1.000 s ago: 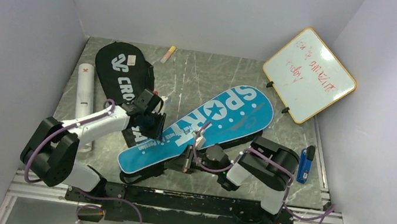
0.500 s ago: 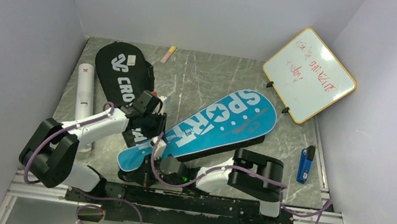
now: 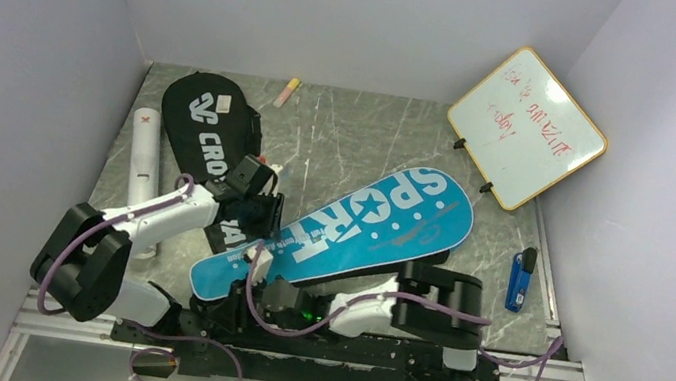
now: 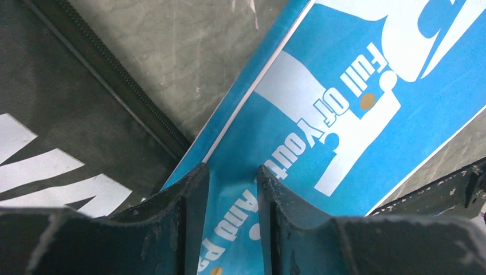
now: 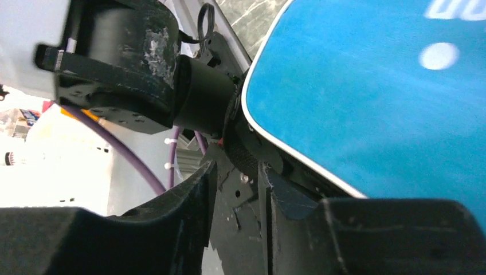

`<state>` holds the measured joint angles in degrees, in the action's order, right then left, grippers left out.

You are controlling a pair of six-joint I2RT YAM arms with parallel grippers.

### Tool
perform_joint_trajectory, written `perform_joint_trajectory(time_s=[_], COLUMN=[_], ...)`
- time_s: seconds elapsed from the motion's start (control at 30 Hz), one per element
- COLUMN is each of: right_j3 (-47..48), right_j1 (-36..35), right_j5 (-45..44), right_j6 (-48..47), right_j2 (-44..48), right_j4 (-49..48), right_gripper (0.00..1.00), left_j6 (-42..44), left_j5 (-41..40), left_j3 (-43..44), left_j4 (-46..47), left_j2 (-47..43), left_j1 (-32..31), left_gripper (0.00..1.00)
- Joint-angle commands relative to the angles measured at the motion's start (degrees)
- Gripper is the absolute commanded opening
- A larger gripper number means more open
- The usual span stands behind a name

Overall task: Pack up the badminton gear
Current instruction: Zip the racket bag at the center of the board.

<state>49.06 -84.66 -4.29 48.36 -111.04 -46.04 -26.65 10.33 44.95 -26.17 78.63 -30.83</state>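
The blue "SPORT" racket cover (image 3: 380, 222) lies diagonally across the middle of the table, its narrow end toward the arm bases. My left gripper (image 3: 260, 211) is partly open over the blue cover (image 4: 344, 86) near that end, seen between its jaws (image 4: 232, 172). My right gripper (image 3: 254, 264) reaches left under the cover's narrow end. In its wrist view the gripper (image 5: 236, 166) is partly open and holds nothing. The black "CROSSWAY" cover (image 3: 208, 121) and the white tube (image 3: 147, 157) lie at the left. Shuttlecocks and loose rackets are out of view.
The wood-framed whiteboard (image 3: 525, 128) leans at the back right. A pink-yellow marker (image 3: 286, 92) lies at the back wall. A small blue and black object (image 3: 520, 278) lies at the right edge. The left arm's base (image 5: 114, 57) is close to my right gripper.
My right gripper has swept left along the front edge. The blue cover has turned with it: narrow end left, wide end right and nearer. The left gripper has stayed in place.
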Motion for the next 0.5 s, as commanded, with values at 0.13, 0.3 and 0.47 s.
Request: perform_joint_trajectory(time_s=[0.13, 0.3, 0.47], right_j3=[-13.01, -17.99, -18.54], right_j1=[5.59, 10.04, 16.14], right_j5=[-6.24, -15.18, -23.91], right_j6=[3.19, 11.08, 21.97], right_j2=[18.11, 29.86, 41.2], right_j4=[5.61, 23.46, 44.79], right_gripper=[0.61, 0.97, 1.0], left_j6=[2.92, 5.85, 6.11], left_j5=[-1.99, 1.89, 4.43], left_j3=[3.32, 4.09, 3.58], left_j4=[-2.84, -1.68, 1.88], left_j2=[-5.04, -5.66, -4.03], left_j1=[-0.02, -0.02, -0.1], left_gripper=[0.53, 0.71, 0.8])
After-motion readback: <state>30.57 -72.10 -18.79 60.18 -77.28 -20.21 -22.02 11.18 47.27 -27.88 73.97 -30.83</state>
